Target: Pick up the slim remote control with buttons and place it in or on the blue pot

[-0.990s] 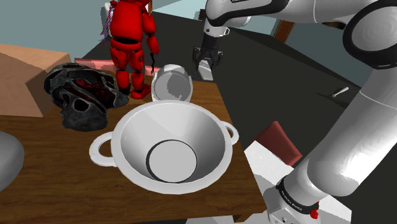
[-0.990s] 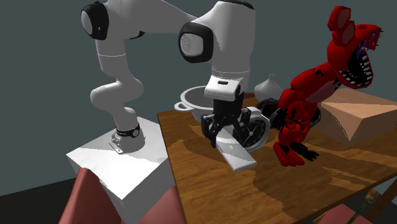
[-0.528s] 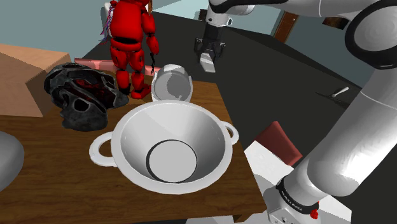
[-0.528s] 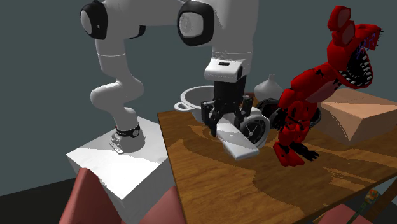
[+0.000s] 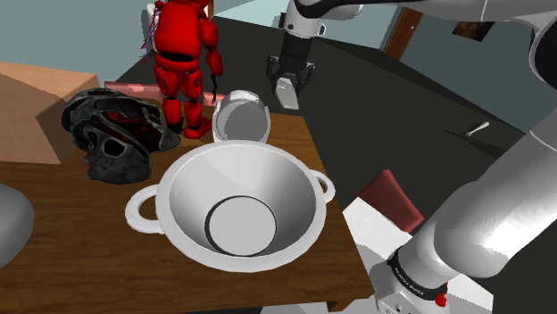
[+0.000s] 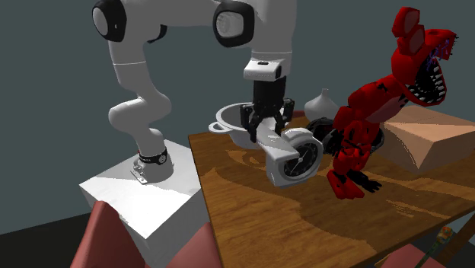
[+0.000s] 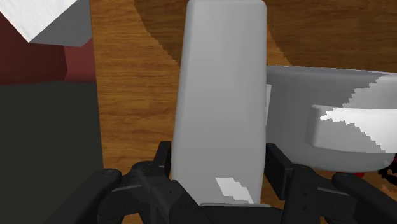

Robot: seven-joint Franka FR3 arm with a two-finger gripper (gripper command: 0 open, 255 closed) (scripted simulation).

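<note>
My gripper is shut on a slim, plain grey-white remote, clasping its near end so that the rest juts out ahead of the fingers. In the shoulder view the gripper hangs in the air beyond the table's far corner, the remote pointing down from it. The pot is drawn white, wide and two-handled, and stands on the wooden table near the stand. In the second exterior view the gripper holds the remote just in front of the pot.
A white clock-like cylinder lies between pot and gripper, close beside the remote. A red toy figure, a black helmet-like object and a cardboard box stand further along the table. A white vase stands behind.
The gripper has risen with the remote clasped in it and has drawn back toward the pot; the remote is now well off the table.
</note>
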